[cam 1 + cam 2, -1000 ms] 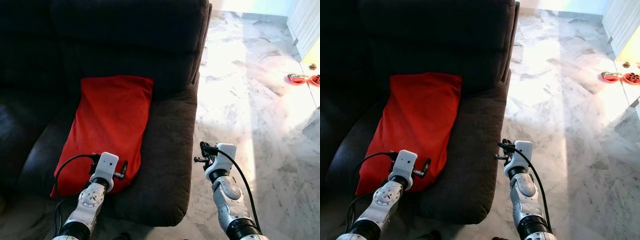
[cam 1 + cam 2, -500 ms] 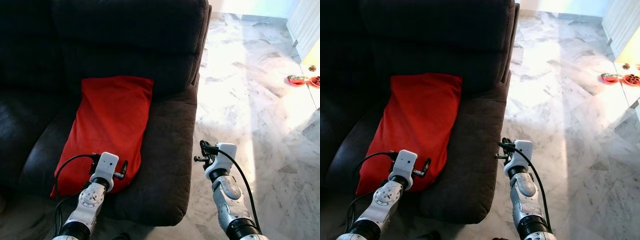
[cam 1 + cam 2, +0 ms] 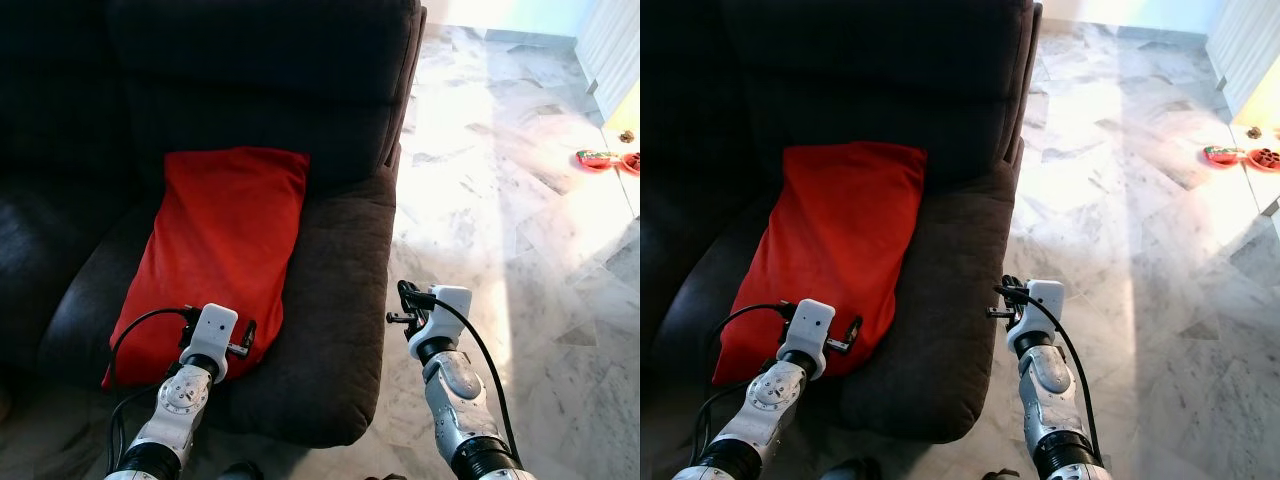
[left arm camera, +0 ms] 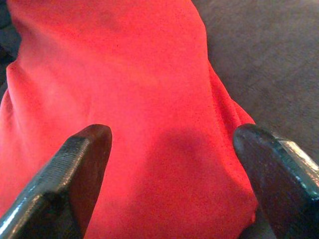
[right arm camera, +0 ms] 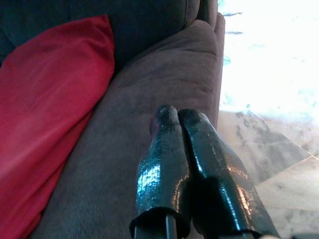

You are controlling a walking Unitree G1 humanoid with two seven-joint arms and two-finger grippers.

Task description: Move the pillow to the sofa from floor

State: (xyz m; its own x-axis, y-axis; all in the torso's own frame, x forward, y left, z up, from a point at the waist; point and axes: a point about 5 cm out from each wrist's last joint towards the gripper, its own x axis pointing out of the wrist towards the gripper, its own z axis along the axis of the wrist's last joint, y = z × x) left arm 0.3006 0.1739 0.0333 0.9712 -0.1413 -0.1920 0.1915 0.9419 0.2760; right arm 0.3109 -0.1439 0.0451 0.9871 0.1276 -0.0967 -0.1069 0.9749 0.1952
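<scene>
- Red fabric is what you see first: the pillow [image 3: 222,250] lies flat on the sofa [image 3: 340,250] seat, its far end leaning up against the dark backrest and its near end reaching toward the front edge of the cushion.
- You have the pillow on the seat, with a strip of bare seat between its right side and the sofa's right edge.
- Your left gripper [image 4: 172,164] hovers over the near end of the pillow; its two black fingers [image 4: 75,169] are spread wide apart with red cloth showing between them, and nothing is pinched.
- Your right gripper [image 5: 182,144] sits just right of the seat, at the sofa's near right corner above the floor [image 3: 500,200]; its fingers are pressed together with nothing between them.
- From your right wrist camera, the closed fingers point along the right part of the grey seat, with the pillow off to one side and the bright floor to the other.
- The floor to the right is pale marble tile, washed out by strong light.
- Far right on that floor you can see small red dishes [image 3: 597,157]; what they hold is too small to tell.
</scene>
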